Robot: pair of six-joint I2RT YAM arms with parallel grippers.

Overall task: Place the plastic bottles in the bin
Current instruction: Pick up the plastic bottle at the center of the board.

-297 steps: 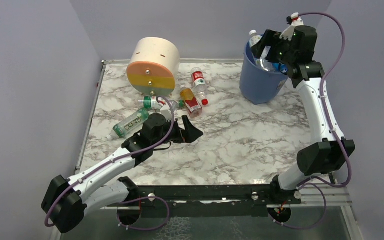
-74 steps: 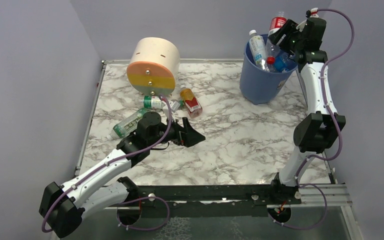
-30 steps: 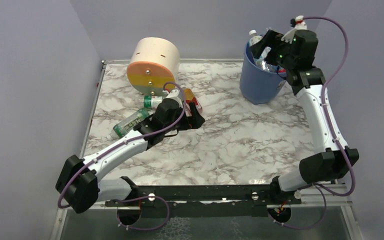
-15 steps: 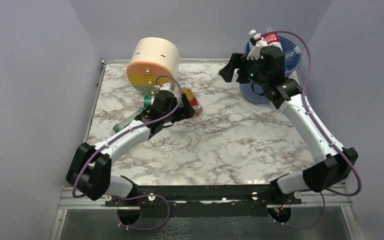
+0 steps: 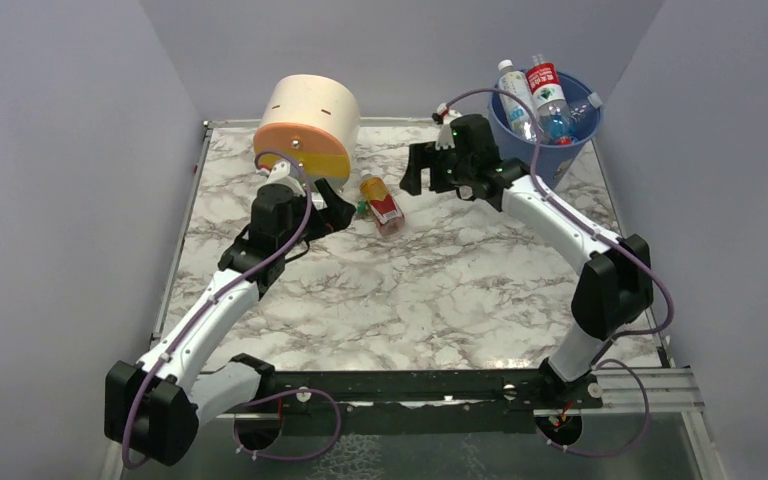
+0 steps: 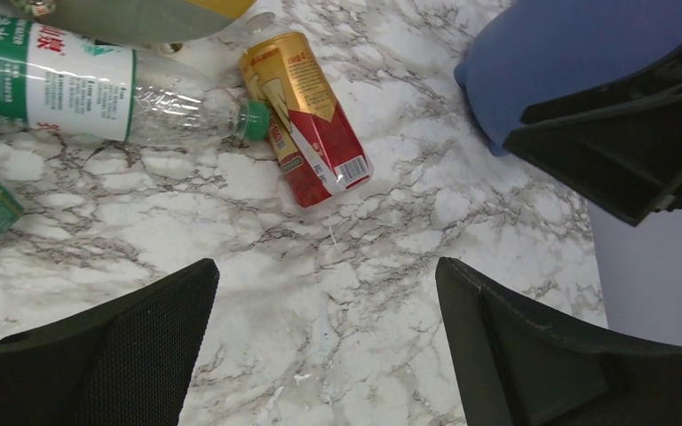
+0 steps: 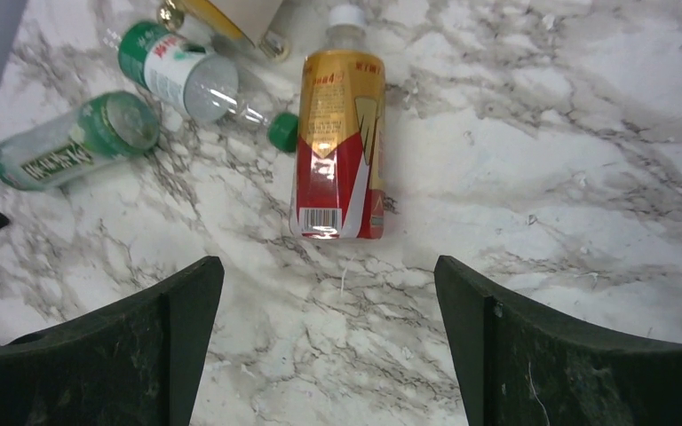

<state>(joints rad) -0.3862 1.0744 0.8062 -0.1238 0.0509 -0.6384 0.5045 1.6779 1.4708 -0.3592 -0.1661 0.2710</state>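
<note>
Orange-tinted bottle (image 7: 337,146), lying just ahead of the wide, empty right claw (image 7: 324,262); reach in hand, descent astride its body is required next; left claw (image 6: 326,264) likewise open.

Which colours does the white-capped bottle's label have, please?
Gold and red label, clearest in right wrist view.

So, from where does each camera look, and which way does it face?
Top external: above and behind the arm bases, facing down over the table; both arms, left gripper and right gripper show.
Left wrist: on the left wrist, facing down at the orange-tinted bottle and the bin; own fingers at the bottom.
Right wrist: on the right wrist, facing down at the table; own fingers at the bottom.
Shared: both wrist views show the orange-tinted bottle and a green-capped bottle.
</note>
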